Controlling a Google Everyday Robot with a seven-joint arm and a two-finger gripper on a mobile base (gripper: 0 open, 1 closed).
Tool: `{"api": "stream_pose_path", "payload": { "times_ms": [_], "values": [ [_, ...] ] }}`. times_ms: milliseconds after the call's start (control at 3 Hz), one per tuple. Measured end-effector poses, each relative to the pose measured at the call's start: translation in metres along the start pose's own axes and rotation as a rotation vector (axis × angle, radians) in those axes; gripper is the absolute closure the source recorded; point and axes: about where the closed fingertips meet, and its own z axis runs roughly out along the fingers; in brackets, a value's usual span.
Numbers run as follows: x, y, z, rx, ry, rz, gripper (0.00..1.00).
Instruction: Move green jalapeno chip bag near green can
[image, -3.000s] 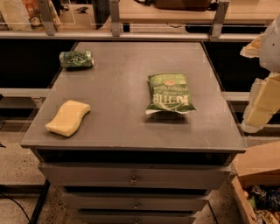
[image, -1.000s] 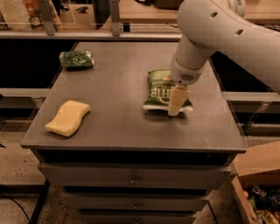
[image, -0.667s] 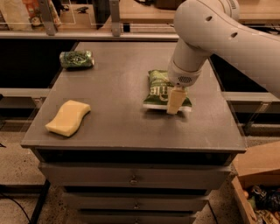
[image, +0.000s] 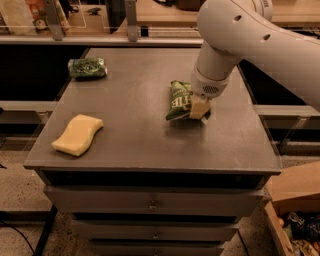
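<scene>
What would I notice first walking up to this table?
The big white arm stretches in from the upper right, its end effector down at the green chip bag, right of the middle of the table. After that, the yellow sponge near the front left edge and the green can lying on its side at the back left corner.

Yellow sponge (image: 77, 135), grey drawer table (image: 140, 125), cardboard box (image: 295, 186)

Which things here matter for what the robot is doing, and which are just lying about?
Part of the job: green jalapeno chip bag, with the gripper down at it; green can, lying at the far left of the table.
Just lying about: yellow sponge at front left; cardboard box on the floor.
</scene>
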Motion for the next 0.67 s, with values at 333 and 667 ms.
{"api": "stream_pose_path", "payload": {
  "times_ms": [333, 667],
  "values": [
    [-0.0002, -0.0003, -0.0013, 0.0, 0.0, 0.0, 1.0],
    [-0.0002, -0.0003, -0.0012, 0.0, 0.0, 0.0, 1.0]
  ]
}}
